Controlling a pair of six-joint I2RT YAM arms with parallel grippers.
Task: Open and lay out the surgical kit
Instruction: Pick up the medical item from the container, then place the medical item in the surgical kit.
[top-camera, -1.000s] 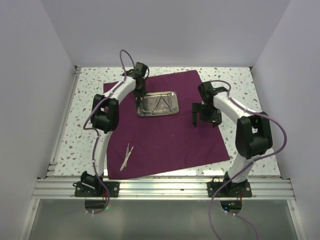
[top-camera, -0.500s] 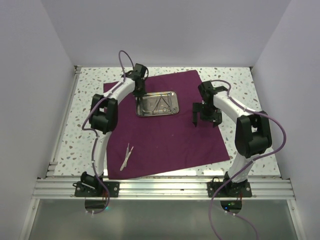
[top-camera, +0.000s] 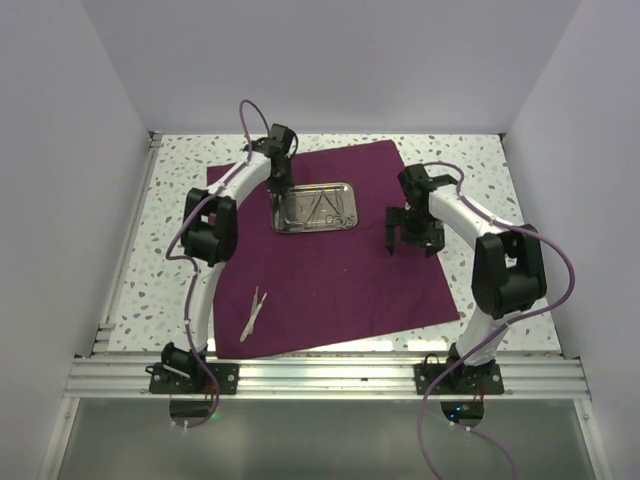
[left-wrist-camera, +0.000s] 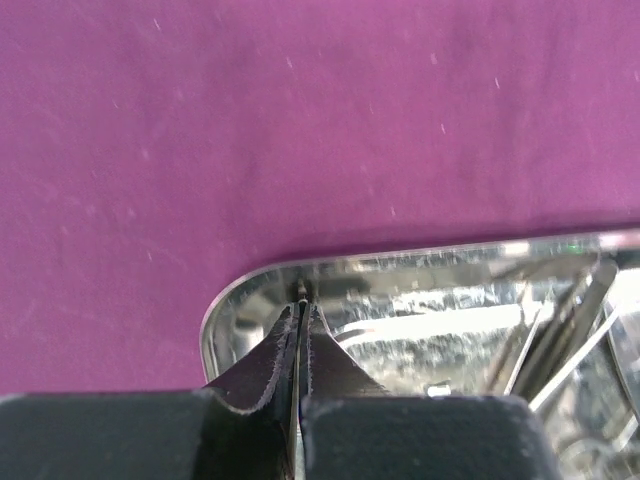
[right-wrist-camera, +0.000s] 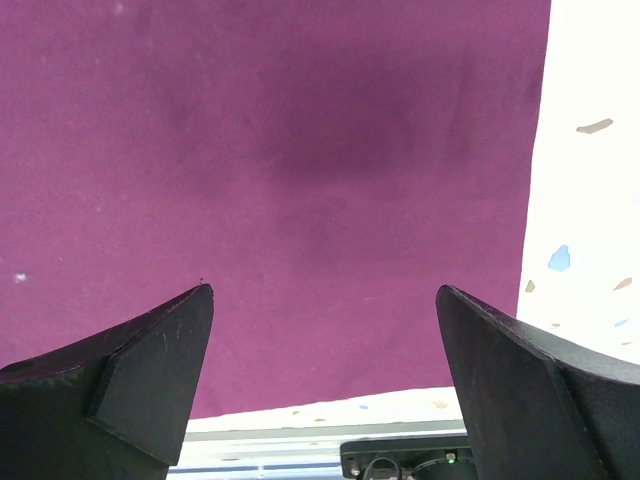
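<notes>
Left gripper (left-wrist-camera: 301, 310), jaws pinched on a thin instrument (left-wrist-camera: 302, 291) in the tray (left-wrist-camera: 222, 300) corner; right gripper (right-wrist-camera: 322, 290) spread. A slow, vertical lift is advised.

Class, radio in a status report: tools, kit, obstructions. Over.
Left tool shut in tray corner. Right tool open above spread cloth. Tweezers out, other instruments in tray. Nothing blocking.

End effector (left-wrist-camera: 301, 305) closed (tray (left-wrist-camera: 215, 325) corner), cloth (left-wrist-camera: 300, 120)
</notes>
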